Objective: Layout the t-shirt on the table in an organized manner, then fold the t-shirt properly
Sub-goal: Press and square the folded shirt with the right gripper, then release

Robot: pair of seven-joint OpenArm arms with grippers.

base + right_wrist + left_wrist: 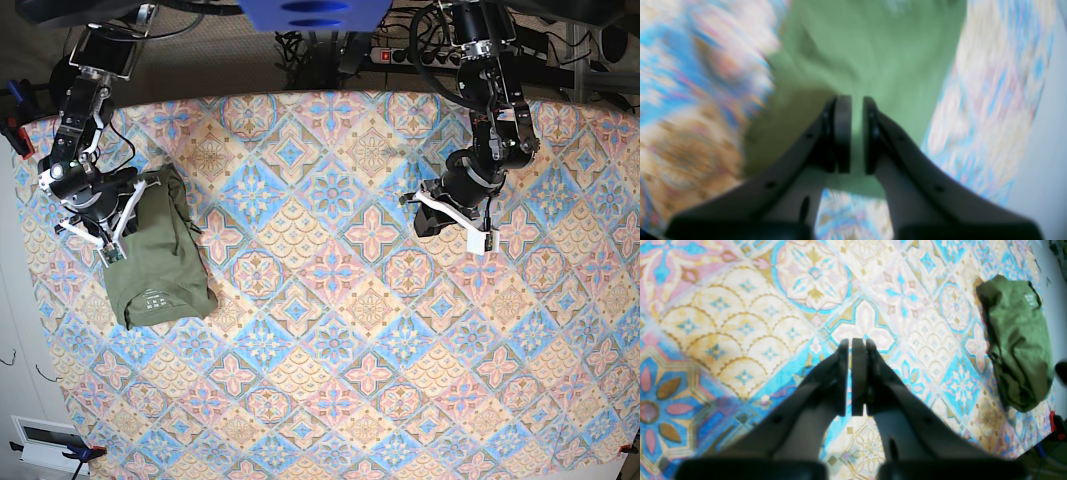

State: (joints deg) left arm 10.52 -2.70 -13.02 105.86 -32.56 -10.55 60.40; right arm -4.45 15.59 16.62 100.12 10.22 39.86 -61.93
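The olive-green t-shirt (165,270) lies as a compact folded bundle near the left edge of the table (330,330), pale neck print showing. My right gripper (112,238) hovers over the shirt's left part. In the blurred right wrist view the gripper (857,100) has its jaws a narrow gap apart above the green cloth (873,50), holding nothing. My left gripper (425,222) is far to the right over bare table. In the left wrist view it (850,343) is shut and empty, with the shirt (1017,340) far off at the right edge.
The table's left edge runs close beside the shirt, with pale floor (15,330) beyond it. Cables and a power strip (400,55) lie behind the table's back edge. A white box (45,435) sits on the floor at the lower left.
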